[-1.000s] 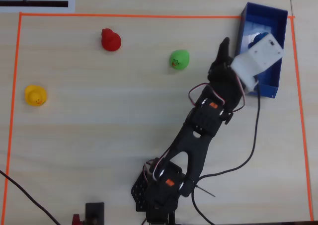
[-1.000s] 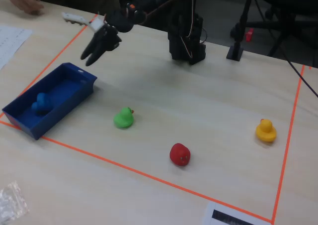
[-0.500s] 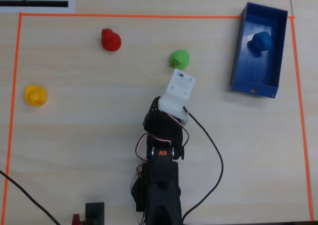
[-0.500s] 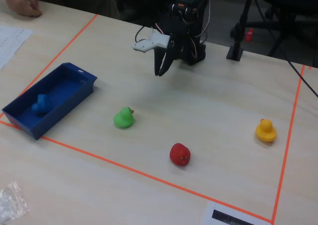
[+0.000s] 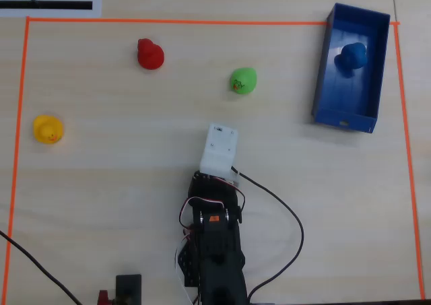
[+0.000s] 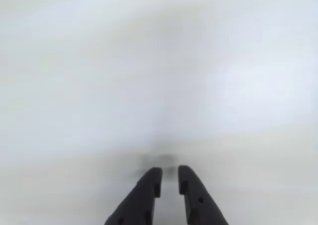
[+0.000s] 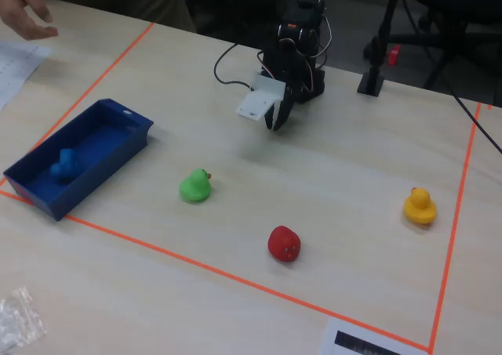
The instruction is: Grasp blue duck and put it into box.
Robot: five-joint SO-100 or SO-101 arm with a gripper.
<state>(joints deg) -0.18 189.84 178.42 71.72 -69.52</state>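
Blue duck (image 5: 351, 56) inside box (image 5: 322, 76); claw (image 6: 169, 181) nearly closed, empty, over bare table (image 5: 135, 204).

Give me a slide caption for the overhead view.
Blue duck sits in the box; red, green and yellow ducks remain on the table, arm retracted.

Overhead view: looks straight down on the table (image 5: 135, 184), arm base at the bottom edge, the box (image 5: 324, 69) upper right.
Fixed view: stands across the table, facing the arm obliquely from above; the box (image 7: 118, 147) lies left.
Wrist view: rides behind the gripper (image 6: 169, 178), very close, blurred.
Shared: overhead and fixed views cover the orange-taped area (image 5: 202, 23).
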